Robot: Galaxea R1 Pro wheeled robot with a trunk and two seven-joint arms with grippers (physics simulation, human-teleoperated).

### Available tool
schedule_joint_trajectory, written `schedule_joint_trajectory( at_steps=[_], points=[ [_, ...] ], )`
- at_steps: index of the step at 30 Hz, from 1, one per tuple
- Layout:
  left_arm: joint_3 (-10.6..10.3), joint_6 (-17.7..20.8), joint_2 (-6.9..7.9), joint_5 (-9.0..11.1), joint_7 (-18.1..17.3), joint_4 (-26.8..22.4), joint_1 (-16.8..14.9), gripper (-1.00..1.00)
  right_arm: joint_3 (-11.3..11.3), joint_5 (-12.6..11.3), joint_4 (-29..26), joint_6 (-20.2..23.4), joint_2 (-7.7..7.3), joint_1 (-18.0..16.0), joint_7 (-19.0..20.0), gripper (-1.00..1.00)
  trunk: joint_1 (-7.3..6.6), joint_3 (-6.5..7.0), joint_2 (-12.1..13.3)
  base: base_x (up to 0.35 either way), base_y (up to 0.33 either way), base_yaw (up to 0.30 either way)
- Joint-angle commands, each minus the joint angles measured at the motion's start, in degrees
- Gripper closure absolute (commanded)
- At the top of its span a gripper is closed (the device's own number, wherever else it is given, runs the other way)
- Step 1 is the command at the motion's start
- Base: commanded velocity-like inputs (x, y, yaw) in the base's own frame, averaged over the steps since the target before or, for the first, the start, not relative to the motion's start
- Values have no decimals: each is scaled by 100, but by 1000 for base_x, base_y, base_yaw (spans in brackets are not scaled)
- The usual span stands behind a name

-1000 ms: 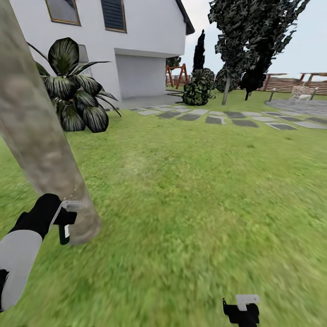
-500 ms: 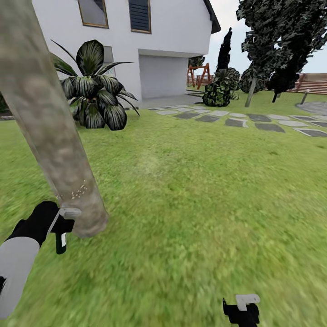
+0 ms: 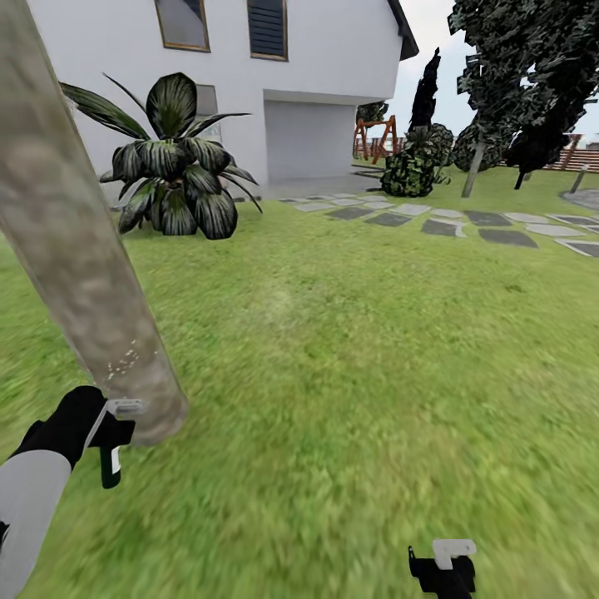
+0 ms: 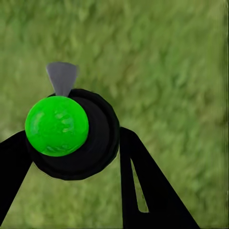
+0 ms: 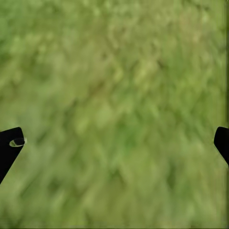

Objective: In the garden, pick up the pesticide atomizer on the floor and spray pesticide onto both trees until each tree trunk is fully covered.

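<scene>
Pesticide atomizer [image 4: 71, 131], black with a green cap, is sitting clamped between the left gripper [image 3: 112, 433] fingers at the lower left of the frame, right beside the tree trunk [image 3: 79, 266] flecked with whitish pesticide specks [image 3: 125, 363], while the right gripper [image 5: 114, 143] is hanging spread wide over the lawn [image 3: 374, 358].

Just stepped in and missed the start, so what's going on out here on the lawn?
The robot's left hand is clamped on the pesticide atomizer, held right beside the base of a thick tree trunk. A few whitish pesticide specks dot the trunk's lower part. The right hand hangs open over the grass, holding nothing.
</scene>
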Motion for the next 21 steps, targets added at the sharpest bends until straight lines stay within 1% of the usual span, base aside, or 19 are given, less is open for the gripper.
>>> schedule_joint_trajectory(
  at_steps=[1,3,7,8,9,12,16,18,21],
  points=[
    [25,16,-4,-64,-50,-6,-1,100,51,-60,1,-15,0,-2,-7,-100,1,-5,-2,170,-231,0],
    [34,4,14,-68,-45,-3,22,100,51,-60,1,-15,5,-2,-7,-100,1,-5,-2,152,-239,68],
    [156,-9,26,-68,-43,-1,217,100,51,-63,1,-15,8,-2,-7,-100,1,-5,-2,176,-235,235],
    [179,-12,9,-61,-43,-3,317,100,51,-64,1,-15,8,-2,-7,-100,1,-5,-2,172,-154,272],
    [195,-11,-4,-52,-43,-2,362,100,51,-66,1,-15,8,-2,-7,-100,1,-5,-2,110,-98,274],
    [251,-9,-115,45,-43,-7,475,100,53,-62,1,-15,8,-2,-7,-100,1,-5,-2,29,-26,277],
    [267,-3,-152,76,-50,-57,505,100,59,-61,1,-15,8,-2,-7,-100,1,-5,-2,8,-3,275],
    [283,-38,-141,71,-50,-70,550,100,58,-60,1,-15,8,-2,-7,-100,1,-5,-2,131,-70,137],
    [493,-211,-119,63,-45,-86,663,100,52,-60,1,-15,8,-2,-7,-100,1,-5,-2,252,-111,31]
  ],
)
